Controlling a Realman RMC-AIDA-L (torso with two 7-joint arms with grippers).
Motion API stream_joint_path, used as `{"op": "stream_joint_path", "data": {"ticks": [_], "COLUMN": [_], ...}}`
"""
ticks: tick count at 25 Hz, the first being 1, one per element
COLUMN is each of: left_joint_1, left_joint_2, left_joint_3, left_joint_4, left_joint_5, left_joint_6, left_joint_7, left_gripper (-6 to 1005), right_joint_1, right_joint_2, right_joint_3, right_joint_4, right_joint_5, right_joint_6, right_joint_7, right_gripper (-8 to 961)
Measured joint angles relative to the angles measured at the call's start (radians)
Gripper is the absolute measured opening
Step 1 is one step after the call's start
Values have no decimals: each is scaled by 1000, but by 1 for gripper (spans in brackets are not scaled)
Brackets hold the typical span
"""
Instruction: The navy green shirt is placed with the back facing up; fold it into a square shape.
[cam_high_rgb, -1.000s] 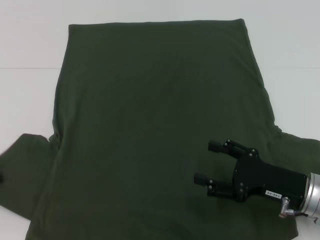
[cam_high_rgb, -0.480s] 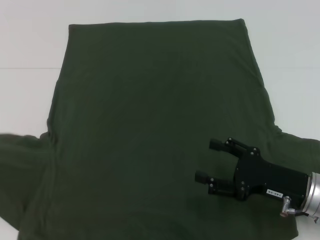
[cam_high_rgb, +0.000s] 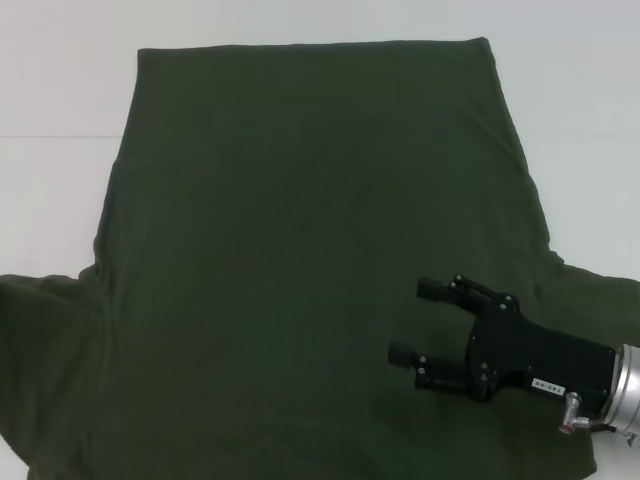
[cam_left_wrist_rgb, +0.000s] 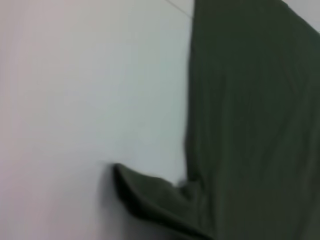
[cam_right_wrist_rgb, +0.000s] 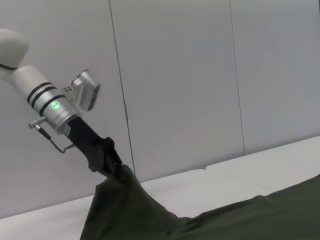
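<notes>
- Right end effector (cam_high_rgb: 418, 322): low over the near-right part of the garment, wrist at the near-right edge of the head view, arm reaching in towards the left. Its two black fingers (cam_high_rgb: 436, 289) are spread apart with nothing between them.
- Right wrist: silver metal collar behind a flat black angular palm block carrying a small white label.
- Left end effector (cam_right_wrist_rgb: 116, 169): outside the head view; seen from the right wrist camera raised above the desk, arm sloping down to it from a white link with black bands and a lit green indicator. Its black tip is pressed together on a bunched part of the fabric, which hangs from it in a peaked drape.
- The navy green shirt (cam_high_rgb: 300, 240): spread over most of the white desk (cam_high_rgb: 60, 80), plain side up. Material is soft, matte, dark olive-green knit, largely smooth with faint shallow creases.
- Shape: straight hem at the far edge, sides widening towards the near edge; one short sleeve extends at near left, the other at near right beside the right arm.
- Left wrist view: the shirt's long side edge lies straight on the desk, with a rumpled, slightly lifted fold of fabric beside it.
- Desk surface: plain white, smooth, with a thin seam line across it on the left.
</notes>
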Motion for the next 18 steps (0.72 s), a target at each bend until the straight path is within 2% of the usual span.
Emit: {"op": "stream_joint_path", "data": {"ticks": [6,11,14,18], "left_joint_1": [-71,-138,-162,-164], "left_joint_2": [-39,-91,-133,-167], "left_joint_3": [-3,26,81,167], "left_joint_4": [5,-59,-107,-160], "left_joint_5": [-62,-101,-101,-96], "left_joint_6": [50,37,-25,-117], "left_joint_7": [-39,-38,-25,-23], "left_gripper": [44,45,46,48], "right_joint_1": [-1,-1,-2,-2], "right_joint_2": [0,0,0,0], "right_joint_3": [0,0,0,0], "right_joint_4": [0,0,3,11], "right_joint_5": [0,0,0,0], "right_joint_6": [3,2,2,1], "right_joint_7": [0,0,0,0], "right_gripper": [944,944,943,943]}}
